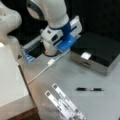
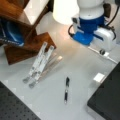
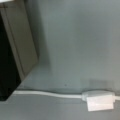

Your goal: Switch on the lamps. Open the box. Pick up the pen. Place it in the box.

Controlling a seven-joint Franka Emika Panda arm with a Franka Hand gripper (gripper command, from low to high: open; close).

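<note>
We see the pen (image 1: 89, 89) lying flat on the table (image 1: 75, 75), near the closed box (image 1: 100, 51). It looks thin, light and maybe slippery, so we would grab its middle. The gripper (image 1: 51, 51) hangs over a white cable (image 1: 42, 71); we cannot tell if it is open

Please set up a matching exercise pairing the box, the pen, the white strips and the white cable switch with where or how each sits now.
Things:
1. box
2. pen
3. white strips
4. cable switch

States:
A. lying alone on the bare table
B. just below the arm's wrist
C. shut, lid down
D. fanned out at a front view's bottom

Pairs: 1-C, 2-A, 3-D, 4-B. The gripper's fingers barely show.
</note>
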